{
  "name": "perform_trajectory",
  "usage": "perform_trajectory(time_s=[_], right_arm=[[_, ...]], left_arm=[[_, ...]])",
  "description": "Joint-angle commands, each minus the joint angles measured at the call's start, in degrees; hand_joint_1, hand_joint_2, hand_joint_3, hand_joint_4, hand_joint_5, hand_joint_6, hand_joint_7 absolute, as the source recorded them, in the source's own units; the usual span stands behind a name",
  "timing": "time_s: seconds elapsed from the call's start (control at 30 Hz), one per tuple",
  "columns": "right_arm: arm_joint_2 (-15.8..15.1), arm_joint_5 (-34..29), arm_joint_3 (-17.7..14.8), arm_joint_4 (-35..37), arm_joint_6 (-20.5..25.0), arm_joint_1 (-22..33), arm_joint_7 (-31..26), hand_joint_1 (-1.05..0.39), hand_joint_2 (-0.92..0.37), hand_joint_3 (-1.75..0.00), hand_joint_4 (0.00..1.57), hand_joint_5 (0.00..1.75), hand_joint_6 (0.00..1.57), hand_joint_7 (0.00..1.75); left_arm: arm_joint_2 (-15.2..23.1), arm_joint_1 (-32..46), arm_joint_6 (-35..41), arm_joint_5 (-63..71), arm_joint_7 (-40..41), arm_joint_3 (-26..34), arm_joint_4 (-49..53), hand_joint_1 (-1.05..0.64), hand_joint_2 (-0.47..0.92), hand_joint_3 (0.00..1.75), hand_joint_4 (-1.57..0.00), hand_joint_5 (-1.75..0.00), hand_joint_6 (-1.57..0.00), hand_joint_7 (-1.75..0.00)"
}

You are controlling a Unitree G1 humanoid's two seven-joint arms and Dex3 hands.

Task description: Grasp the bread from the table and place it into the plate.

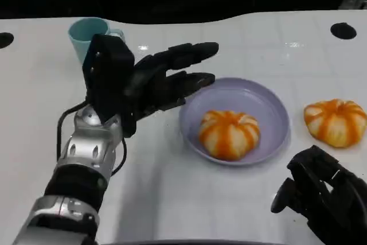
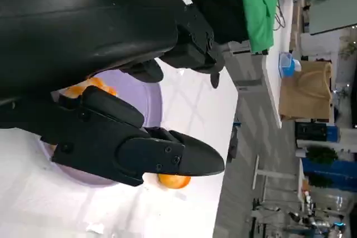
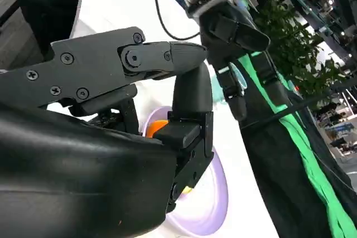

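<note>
A striped orange bread roll point(image 1: 229, 134) lies inside the lavender plate point(image 1: 269, 107) at the table's middle right. A second, similar roll point(image 1: 336, 121) sits on the white table to the right of the plate. My left hand point(image 1: 152, 84) hovers just left of the plate with its fingers spread toward the rim, holding nothing. My right hand point(image 1: 324, 196) is low at the near right, in front of the loose roll and apart from it, with nothing in it. The left wrist view shows the plate point(image 2: 150, 96) and a roll point(image 2: 174, 180) past my fingers point(image 2: 167, 157).
A teal cup point(image 1: 92, 32) stands at the back left, behind my left hand. Black round holes point(image 1: 343, 30) mark the table's far corners. The right wrist view shows the plate point(image 3: 215, 199) and my left arm point(image 3: 223, 20) beyond it.
</note>
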Motion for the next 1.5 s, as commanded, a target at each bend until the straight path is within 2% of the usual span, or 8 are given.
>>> perform_trajectory(time_s=[0.03, 0.1, 0.17, 0.23, 0.33, 0.47, 0.97, 1.5], right_arm=[[-0.3, 0.8, -0.7, -0.6, 0.5, 0.0, -0.6, -0.52, -0.92, -0.24, 0.61, 1.75, 0.51, 1.56], [-0.3, 0.9, -0.6, -0.8, 0.7, 0.1, -0.8, -0.52, -0.92, -0.24, 0.61, 1.75, 0.51, 1.57], [-0.4, 0.8, -0.5, -0.9, 0.8, 0.1, -0.9, -0.52, -0.92, -0.23, 0.61, 1.75, 0.51, 1.57], [-0.4, 0.7, -0.5, -1.0, 0.7, 0.1, -1.0, -0.52, -0.92, -0.24, 0.61, 1.75, 0.51, 1.57], [-0.3, 0.8, -0.5, -1.1, 0.5, 0.2, -1.0, -0.51, -0.92, -0.24, 0.62, 1.75, 0.50, 1.56], [-0.5, 0.5, -0.3, -0.9, 0.1, 0.2, -0.4, -0.52, -0.92, -0.25, 0.61, 1.75, 0.49, 1.56], [-0.6, 0.7, -0.2, -2.3, 1.1, 0.8, -1.4, -0.52, -0.92, -0.26, 0.59, 1.75, 0.46, 1.56], [-1.5, 0.5, -0.5, -2.7, 0.8, 0.9, -0.8, -0.51, -0.92, -0.28, 0.55, 1.75, 0.44, 1.55]], left_arm=[[-2.6, 11.0, 13.3, -14.3, -1.0, 6.4, -16.8, -0.64, 0.92, 0.29, -0.37, -1.03, -0.63, -0.19], [-2.9, 14.1, 18.6, -17.8, 0.4, 7.2, -22.5, -0.64, 0.92, 0.32, -0.39, -1.16, -0.66, -0.26], [-3.1, 16.3, 22.6, -19.9, 1.9, 7.7, -26.7, -0.66, 0.92, 0.34, -0.49, -1.29, -0.60, -0.62], [-3.8, 19.0, 25.1, -22.1, 3.3, 8.5, -30.3, -0.66, 0.92, 0.34, -0.51, -1.31, -0.57, -0.74], [-5.9, 24.6, 29.3, -26.7, 7.1, 10.3, -37.3, -0.61, 0.92, 0.42, -0.64, -1.69, -0.56, -1.44], [-7.6, 30.3, 34.1, -30.5, 12.6, 11.0, -45.0, -0.60, 0.92, 0.46, -0.74, -1.74, -0.54, -1.69], [-6.1, 45.3, 41.3, -35.3, 18.3, 10.2, -57.8, -0.59, 0.92, 0.44, -0.86, -1.75, -0.66, -1.75], [-5.5, 49.8, 33.3, -29.5, 18.2, 7.9, -56.7, -0.59, 0.92, 0.41, -0.82, -1.75, -0.60, -1.75]])
